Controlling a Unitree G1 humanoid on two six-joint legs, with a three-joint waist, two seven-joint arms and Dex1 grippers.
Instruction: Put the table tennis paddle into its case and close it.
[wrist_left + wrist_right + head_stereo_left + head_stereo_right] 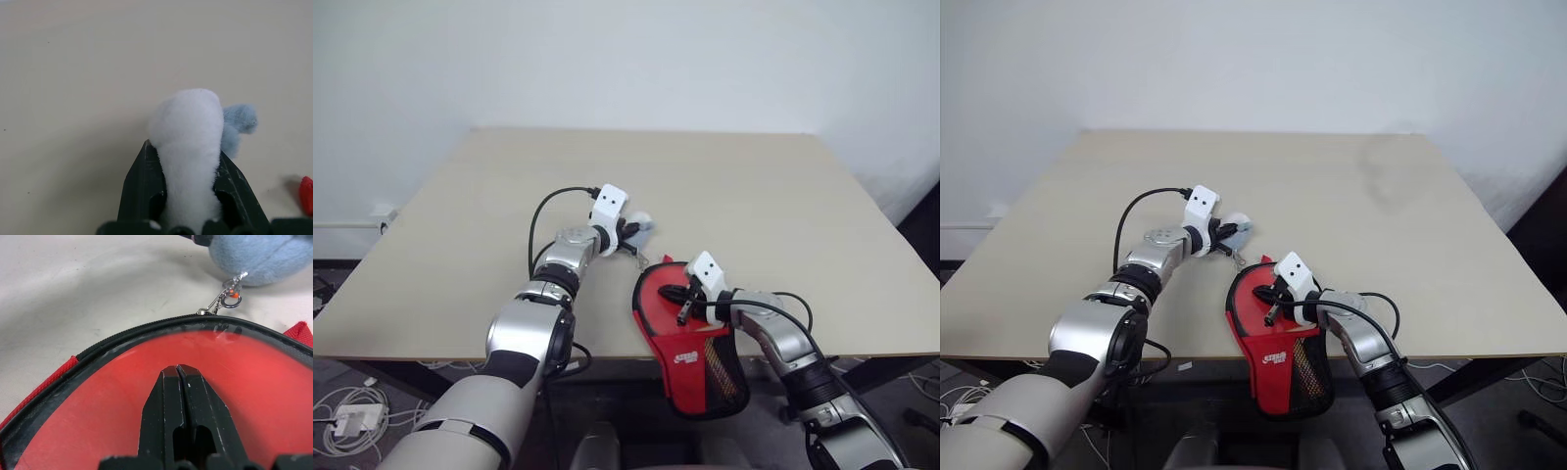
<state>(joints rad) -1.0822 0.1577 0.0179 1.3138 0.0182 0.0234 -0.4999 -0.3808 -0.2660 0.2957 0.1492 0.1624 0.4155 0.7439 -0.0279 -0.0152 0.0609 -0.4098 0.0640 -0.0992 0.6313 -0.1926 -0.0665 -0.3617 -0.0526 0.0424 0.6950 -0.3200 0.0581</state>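
Two claws were seen over a pale counter (783, 186). The left claw (636, 233) was pinched on a soft plush lump (188, 147), white with a pale blue part, its black fingers (142, 188) pressed against the plush on both sides. How much of the plush lay beyond the grip could not be made out from the head views, where it was small and partly covered by the claw. A small metal chain and ring (226, 298) ran from the plush to the zip edge of the case (690, 357), so the plush appeared to be attached to the zip pull.

The right claw (178, 372) was pressed together with nothing between its fingers, and it lay over the red face of the table tennis paddle (274, 396). The paddle sat inside the case just beneath and ahead of the right claw; its handle was hidden within the case. The case rested at the near edge of the counter, its narrow mesh end overhanging that edge. Its black zip rim curved just beyond the right claw's tips, and the red face was still exposed there. Whether the right claw touched the rubber could not be told.
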